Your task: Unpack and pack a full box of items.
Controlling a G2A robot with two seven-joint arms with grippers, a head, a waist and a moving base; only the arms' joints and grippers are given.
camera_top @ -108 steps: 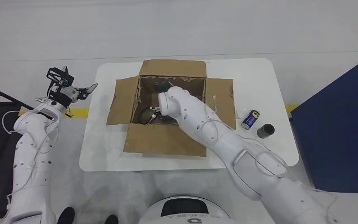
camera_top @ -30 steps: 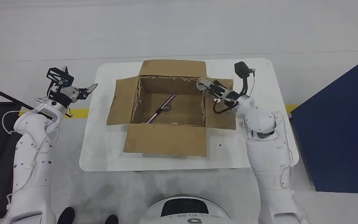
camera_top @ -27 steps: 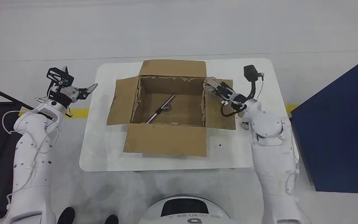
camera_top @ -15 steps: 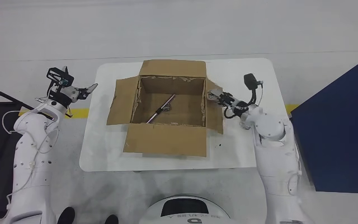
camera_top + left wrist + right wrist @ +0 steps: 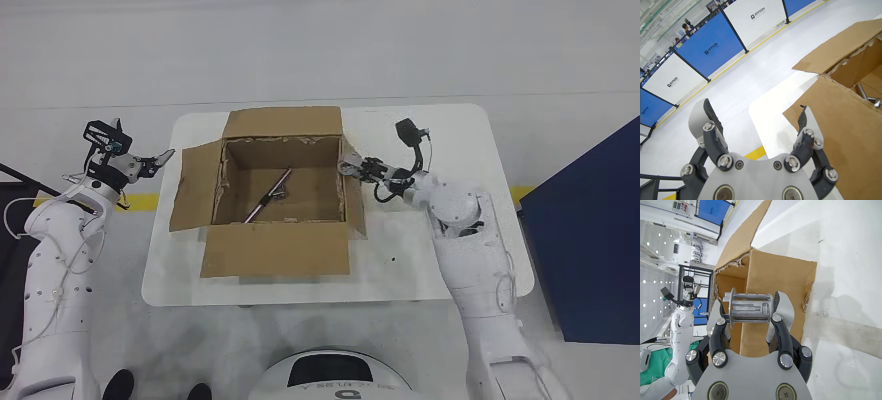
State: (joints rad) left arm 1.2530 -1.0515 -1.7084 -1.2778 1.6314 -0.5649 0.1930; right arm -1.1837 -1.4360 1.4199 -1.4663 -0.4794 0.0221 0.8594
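on the far left my left gripper (image 5: 754, 106) hangs just off the left edge of the table (image 5: 465, 135). it is wide open and holds nothing. i think it waits out there so it does not get in the way.

next comes the box (image 5: 275, 252). it sits on the left and middle part of the table with its flaps folded out, so i can get in from above. down on its floor lies a thin metal rod (image 5: 268, 193), slanted, with a small metal piece right against it.

at the right wall of the box is my right gripper (image 5: 748, 300). its two fingers are partly closed and squeeze a little grey metal spool (image 5: 751, 308) by its two ends, so it stands upright and cannot roll out. the spool hangs just above the right flap (image 5: 354, 205), which hangs down here — i guess i am carrying it over that edge, but which way i cannot tell.
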